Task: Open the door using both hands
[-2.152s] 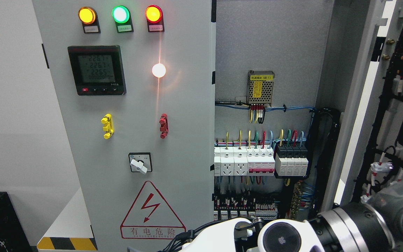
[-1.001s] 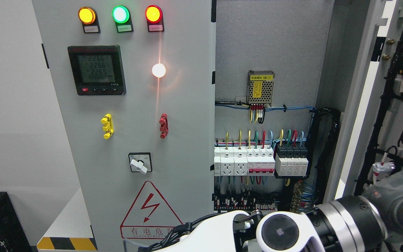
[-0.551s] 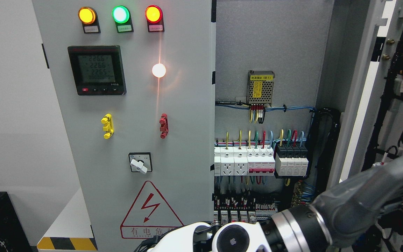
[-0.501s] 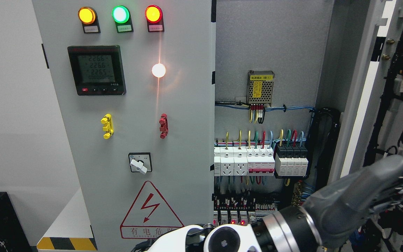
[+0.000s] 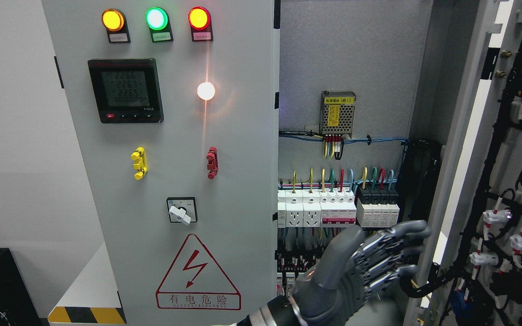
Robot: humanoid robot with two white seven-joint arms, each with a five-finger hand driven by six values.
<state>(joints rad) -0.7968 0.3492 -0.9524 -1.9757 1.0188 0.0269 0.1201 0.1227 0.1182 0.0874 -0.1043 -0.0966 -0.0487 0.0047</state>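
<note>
Low in front of the cabinet's open right bay, the left hand (image 5: 360,267) hangs with its arm entering at the bottom edge just left of the middle. Its fingers (image 5: 392,253) are spread and only loosely bent, pointing toward the right door (image 5: 469,136) and holding nothing. The right hand does not show. That right door stands swung wide at the picture's right, its inner face strung with black cable looms (image 5: 501,158), while the left door (image 5: 234,190) covers its half of the cabinet. By my reading the right leaf is done and the left leaf stays as it is. The next move would call for the hand to draw back out of view. The left door is smooth grey painted sheet metal with little to grip, carrying a glossy black meter (image 5: 125,90), a small white rotary switch (image 5: 181,210) and a red-bordered warning triangle (image 5: 197,276). The hand itself is matt grey, its fingers built of jointed, ribbed segments. Behind it the back plate (image 5: 356,54) looks speckled and dull.
</note>
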